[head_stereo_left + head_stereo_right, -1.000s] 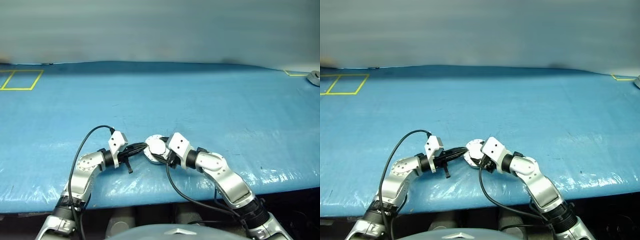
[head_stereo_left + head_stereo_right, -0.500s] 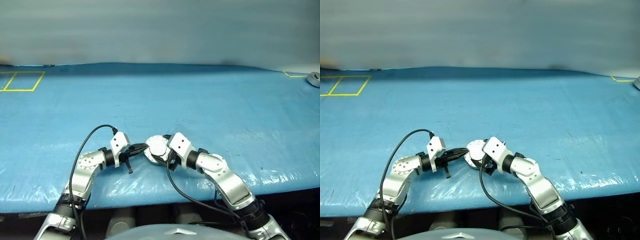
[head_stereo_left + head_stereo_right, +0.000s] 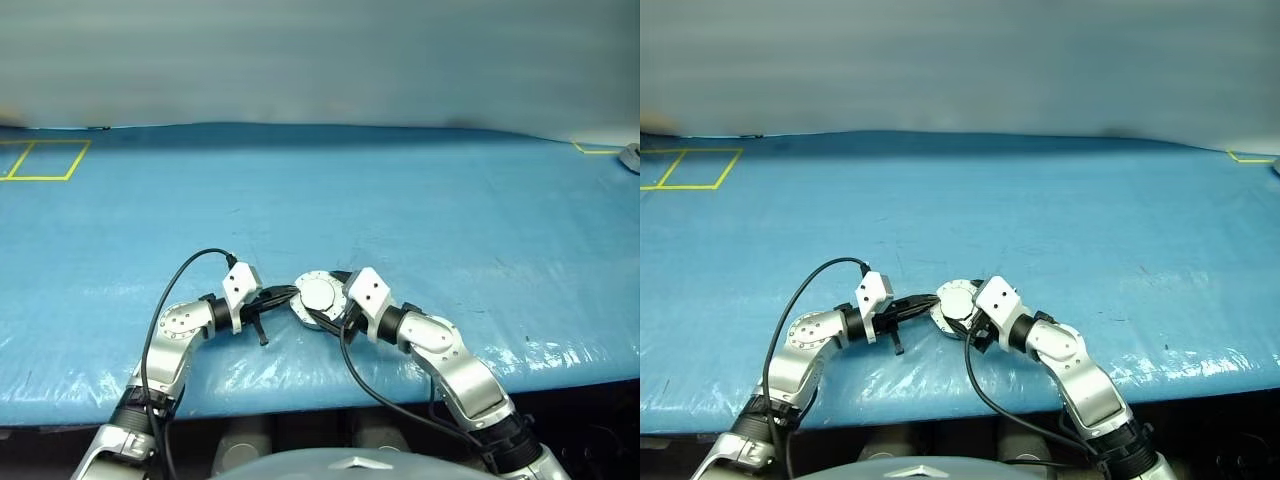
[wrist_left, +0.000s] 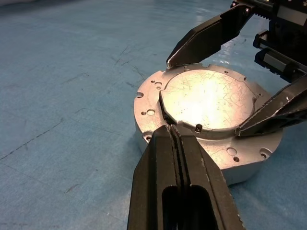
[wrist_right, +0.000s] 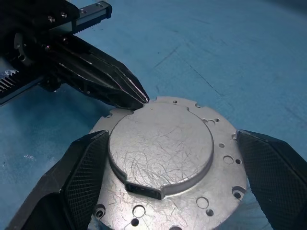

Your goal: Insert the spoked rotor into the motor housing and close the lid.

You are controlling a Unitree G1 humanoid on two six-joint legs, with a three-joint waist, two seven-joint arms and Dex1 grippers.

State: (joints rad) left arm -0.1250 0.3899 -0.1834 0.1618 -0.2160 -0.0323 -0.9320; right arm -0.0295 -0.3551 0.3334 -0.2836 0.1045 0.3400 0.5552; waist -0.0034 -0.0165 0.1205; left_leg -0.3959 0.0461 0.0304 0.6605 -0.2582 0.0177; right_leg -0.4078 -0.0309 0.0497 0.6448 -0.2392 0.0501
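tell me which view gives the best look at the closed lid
The right wrist view: the lid faces the camera, its raised scratched centre and holed rim plain between the right gripper's open fingers. The left wrist view shows it more obliquely, behind the shut left gripper. The head views show a small pale disc.

- A blue sheet covers the whole work surface; it is scuffed with faint scratches and wrinkled and shiny along its near edge.
- Yellow tape lines form box outlines at the far left corner of the sheet.
- More yellow tape marks the far right corner.
- A small grey object lies at the right edge, just beside that tape, too cropped to identify.
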